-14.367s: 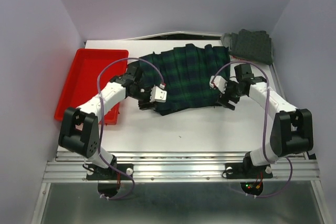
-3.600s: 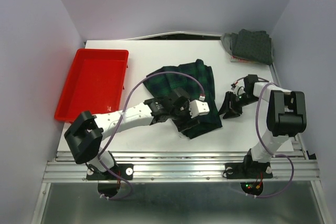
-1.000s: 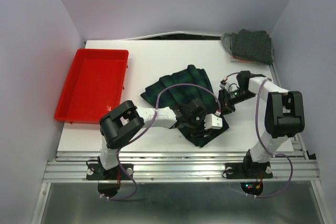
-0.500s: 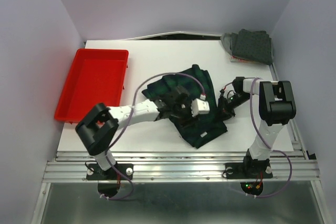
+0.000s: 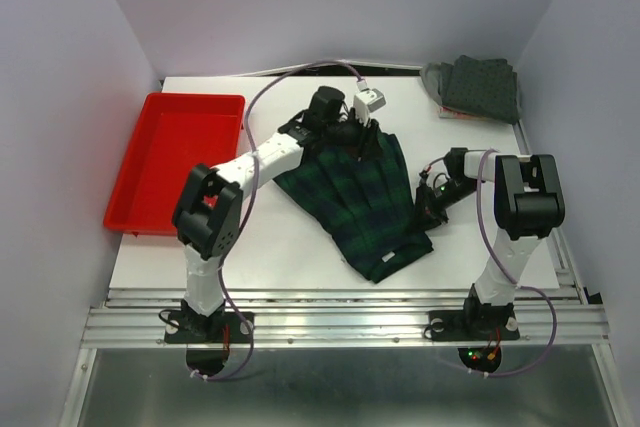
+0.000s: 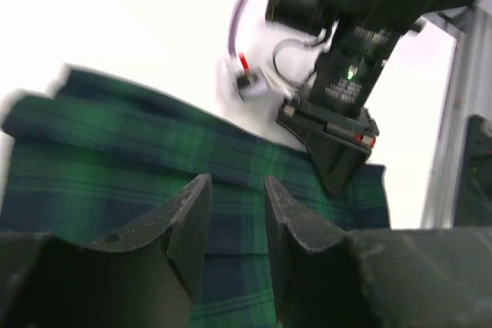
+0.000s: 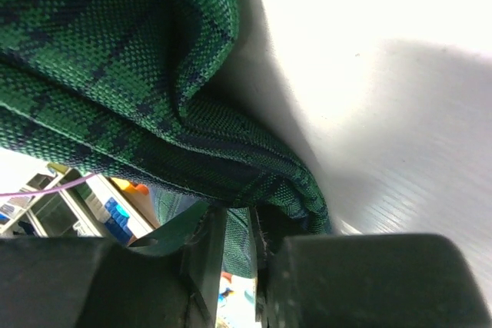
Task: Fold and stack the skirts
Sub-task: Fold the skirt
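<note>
The dark green-navy plaid skirt (image 5: 365, 197) lies in a long slanted shape on the middle of the white table (image 5: 300, 247). My left gripper (image 5: 358, 137) hangs over its far edge. In the left wrist view, that gripper (image 6: 237, 182) is open, and the plaid cloth (image 6: 115, 151) shows below the gap. My right gripper (image 5: 428, 205) sits low at the skirt's right edge. In the right wrist view it (image 7: 238, 217) is shut on a fold of the plaid (image 7: 115, 59). A folded charcoal dotted skirt (image 5: 482, 87) rests on a grey skirt (image 5: 432, 75) at the back right corner.
A red plastic tray (image 5: 175, 157) stands at the left side of the table. The left arm (image 5: 265, 157) reaches diagonally across the table from the near left. Purple walls close in the left, back and right sides.
My left arm has swung from the near middle of the plaid skirt up to its far edge, and the skirt now lies nearer the front of the table. The right gripper has stayed on the right edge.
</note>
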Robot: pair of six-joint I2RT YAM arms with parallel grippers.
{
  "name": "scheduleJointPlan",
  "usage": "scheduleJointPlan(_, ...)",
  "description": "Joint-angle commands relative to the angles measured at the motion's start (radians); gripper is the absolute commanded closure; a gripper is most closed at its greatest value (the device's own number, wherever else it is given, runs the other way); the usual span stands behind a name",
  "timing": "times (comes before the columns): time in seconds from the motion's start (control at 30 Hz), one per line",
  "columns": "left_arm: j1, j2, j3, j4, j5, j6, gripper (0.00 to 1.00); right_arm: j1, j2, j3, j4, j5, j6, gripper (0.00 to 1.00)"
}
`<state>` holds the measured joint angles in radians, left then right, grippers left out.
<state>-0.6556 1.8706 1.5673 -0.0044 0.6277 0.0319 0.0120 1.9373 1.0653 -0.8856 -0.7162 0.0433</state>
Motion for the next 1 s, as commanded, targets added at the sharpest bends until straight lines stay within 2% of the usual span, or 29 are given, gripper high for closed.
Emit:
scheduleJointPlan(0.0, 0.036, 0.125, -0.064, 0.226, 0.185, -0.295, 0.57, 0.003, 0.046, -0.038, 0.089, 0.098, -0.013, 0.76)
scheduleJointPlan(0.1, 0.04, 0.225, -0.05, 0.381, 0.222, -0.384, 0.58, 0.003, 0.051, -0.042, 0.1, 0.081, -0.008, 0.74)
scheduleJointPlan(0.17, 0.034, 0.324, 0.032, 0.382, 0.224, -0.389, 0.58, 0.003, 0.06, -0.045, 0.105, 0.042, -0.003, 0.74)
scheduleJointPlan(0.23, 0.034, 0.401, 0.107, 0.35, 0.222, -0.374, 0.58, 0.003, 0.072, -0.057, 0.114, 0.0, -0.005, 0.73)
scheduleJointPlan(0.27, 0.034, 0.488, 0.208, 0.319, 0.216, -0.33, 0.58, 0.003, 0.075, -0.065, 0.132, -0.023, 0.003, 0.72)
scheduleJointPlan(0.33, 0.045, 0.574, 0.316, 0.219, 0.214, -0.296, 0.58, 0.003, 0.075, -0.085, 0.168, -0.081, 0.02, 0.7)
scheduleJointPlan(0.37, 0.059, 0.654, 0.408, 0.204, 0.222, -0.296, 0.58, 0.003, 0.078, -0.103, 0.197, -0.109, 0.027, 0.69)
scheduleJointPlan(0.43, 0.073, 0.718, 0.517, 0.173, 0.24, -0.32, 0.59, 0.003, 0.086, -0.116, 0.215, -0.123, 0.03, 0.67)
scheduleJointPlan(0.57, 0.088, 0.814, 0.626, 0.135, 0.28, -0.317, 0.6, 0.013, 0.107, -0.136, 0.258, -0.199, 0.065, 0.65)
scheduleJointPlan(0.7, 0.109, 0.737, 0.662, 0.068, 0.287, -0.23, 0.56, 0.052, 0.106, -0.127, 0.303, -0.248, 0.107, 0.62)
scheduleJointPlan(0.8, 0.134, 0.557, 0.605, -0.021, 0.274, -0.126, 0.51, 0.065, 0.083, -0.136, 0.356, -0.261, 0.148, 0.62)
scheduleJointPlan(0.9, 0.168, 0.298, 0.385, -0.04, 0.31, -0.089, 0.51, 0.065, 0.055, -0.151, 0.379, -0.258, 0.152, 0.63)
scheduleJointPlan(0.93, 0.172, 0.224, 0.223, -0.029, 0.32, -0.089, 0.52, 0.065, 0.045, -0.168, 0.385, -0.258, 0.152, 0.63)
scheduleJointPlan(0.97, 0.177, 0.093, 0.133, -0.014, 0.373, -0.09, 0.54, 0.065, 0.042, -0.172, 0.398, -0.259, 0.152, 0.63)
